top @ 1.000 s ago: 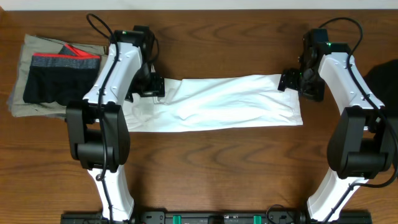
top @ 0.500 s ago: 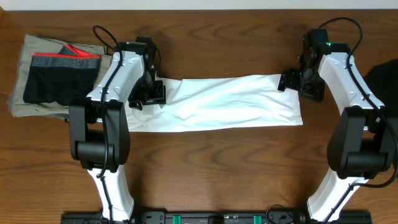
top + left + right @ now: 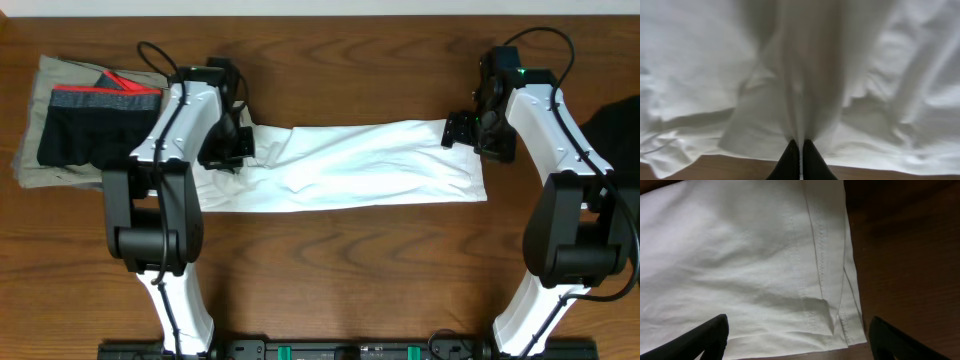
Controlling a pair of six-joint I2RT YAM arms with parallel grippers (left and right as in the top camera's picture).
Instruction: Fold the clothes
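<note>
the white t-shirt (image 3: pixel 360 165) lies across the table (image 3: pixel 330 270) as a long band running left to right, one arm at each end. the left gripper (image 3: pixel 799 148) pinches a raised ridge of its left end, while the right gripper (image 3: pixel 800 330) hangs spread wide over the right hem. a black garment (image 3: pixel 615 125) is cut off at the right edge.

Robotics lab bench: left arm (image 3: pixel 175 120) and right arm (image 3: pixel 555 130) rise from a rail (image 3: pixel 340 351) at the wooden tabletop's (image 3: pixel 340 270) near edge.
</note>
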